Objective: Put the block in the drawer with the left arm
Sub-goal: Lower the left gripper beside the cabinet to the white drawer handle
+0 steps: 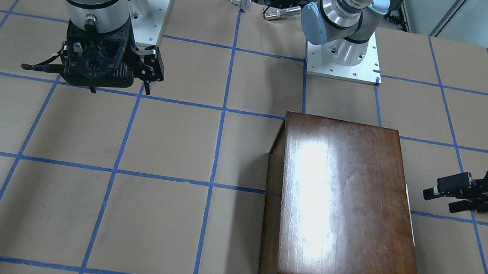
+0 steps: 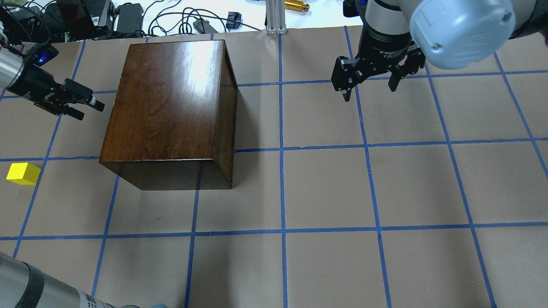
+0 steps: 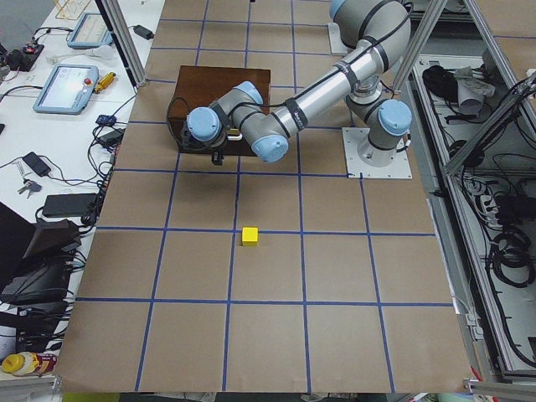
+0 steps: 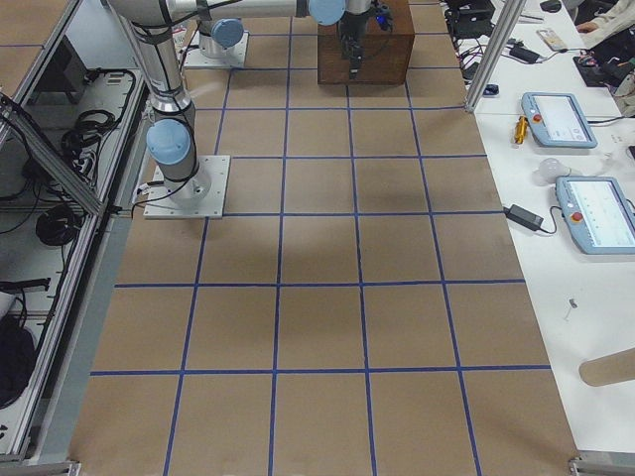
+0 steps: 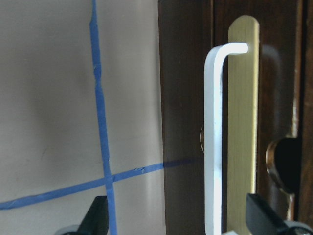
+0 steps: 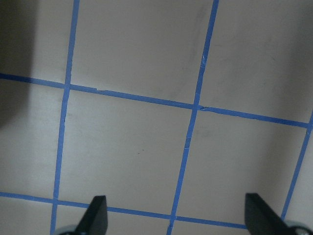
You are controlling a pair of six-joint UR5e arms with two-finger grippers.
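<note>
The yellow block lies on the table near the left edge, clear of the box; it also shows in the exterior left view. The dark-brown wooden box stands left of centre. Its drawer is shut; the left wrist view shows the dark drawer front and its white handle. My left gripper is open and empty and points at the box's left side, close to the handle but apart from it. My right gripper is open and empty, high over the right half of the table.
The table is brown paper with a blue tape grid. The arm bases stand on white plates at the robot's side. Cables and devices lie beyond the far edge. The right wrist view shows only bare table.
</note>
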